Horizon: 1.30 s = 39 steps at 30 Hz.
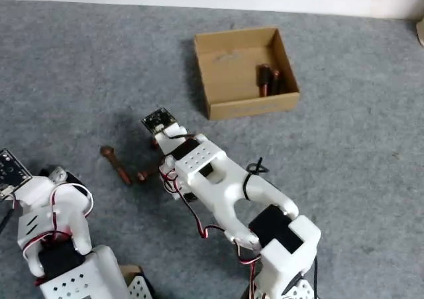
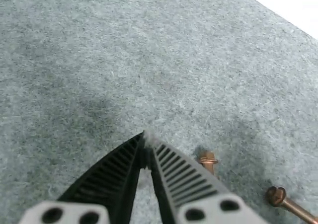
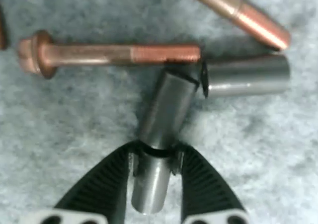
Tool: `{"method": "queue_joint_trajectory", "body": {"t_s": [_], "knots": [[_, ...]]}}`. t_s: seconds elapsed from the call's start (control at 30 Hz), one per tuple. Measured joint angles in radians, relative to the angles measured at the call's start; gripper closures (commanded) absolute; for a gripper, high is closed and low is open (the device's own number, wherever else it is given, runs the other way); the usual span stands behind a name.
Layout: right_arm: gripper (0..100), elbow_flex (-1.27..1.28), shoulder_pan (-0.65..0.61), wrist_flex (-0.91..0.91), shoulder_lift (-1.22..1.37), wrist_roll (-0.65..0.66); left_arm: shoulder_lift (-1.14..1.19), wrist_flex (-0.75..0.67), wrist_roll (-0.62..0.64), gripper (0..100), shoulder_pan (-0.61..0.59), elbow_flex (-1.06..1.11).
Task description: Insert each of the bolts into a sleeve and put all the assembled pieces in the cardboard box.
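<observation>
While my right jaws squeeze one end of a short grey metal tube, a sleeve (image 3: 166, 105), its other end sticks out in front of me at a slant over the grey fuzzy worktop (image 3: 64, 129). That far end sits just beside the tip of a long copper-coloured bolt (image 3: 109, 55) with a wide round head, which lies flat across my view. It is also just beside the open mouth of a second grey metal sleeve (image 3: 246, 75), which lies flat on its side. Past those two lies another copper bolt (image 3: 233, 10), and I can see its shaft and its tip but not its head. My left jaws are pressed together with the tips touching and nothing between them, over a bare patch of worktop. Near them I see a copper bolt head (image 2: 207, 160), and a bit further off lies one more bolt (image 2: 288, 204). From high up, my right arm (image 1: 218, 179) leans over the middle of the worktop, and my left arm (image 1: 53, 213) is at the near corner. A copper bolt (image 1: 116, 165) lies in the open between my arms. The brown cardboard box (image 1: 252, 105) stands open on the far side, well apart from the bolts. Dark put-together pieces (image 1: 268, 80) lie inside it against one wall.
</observation>
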Motion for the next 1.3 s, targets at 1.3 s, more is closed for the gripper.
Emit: {"method": "queue_joint_trajectory", "body": {"t_s": [1.3], "knots": [[77.4,0.091,0.129,0.083,-0.095,-0.003,0.0,-0.002,0.0,99,0.043,0.0]]}}
